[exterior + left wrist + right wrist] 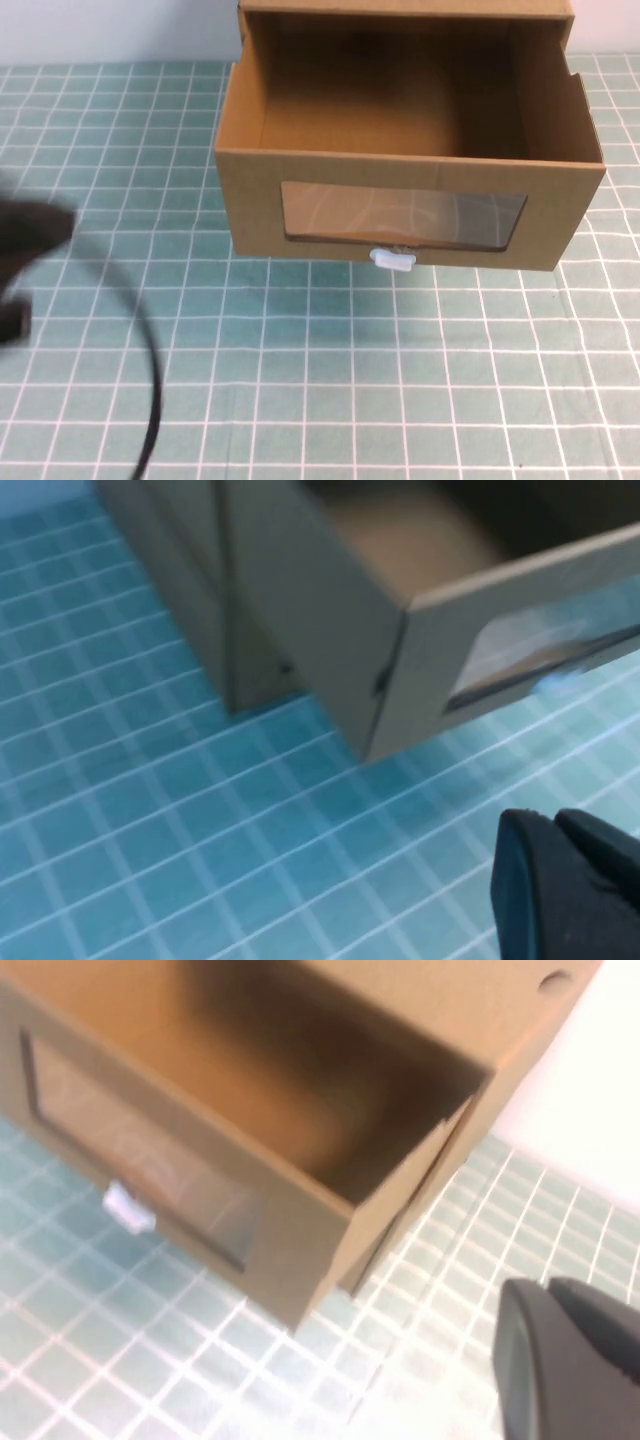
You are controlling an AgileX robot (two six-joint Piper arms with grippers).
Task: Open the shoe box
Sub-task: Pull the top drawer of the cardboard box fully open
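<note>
The brown cardboard shoe box (405, 205) stands at the back of the table, and its drawer is slid out toward me and empty. The drawer front has a clear window (400, 215) with a small white pull tab (392, 261) under it. My left gripper (555, 825) is shut on nothing, low over the mat, off the drawer's left front corner (385, 680). The left arm (25, 245) is a dark blur at the left edge. My right gripper (548, 1295) is shut and empty beside the box's right side (400, 1210), out of the high view.
A green checked mat (350, 380) covers the table in front of the box. A black cable (150, 370) curves down at the front left. A pale wall (100, 30) lies behind the box.
</note>
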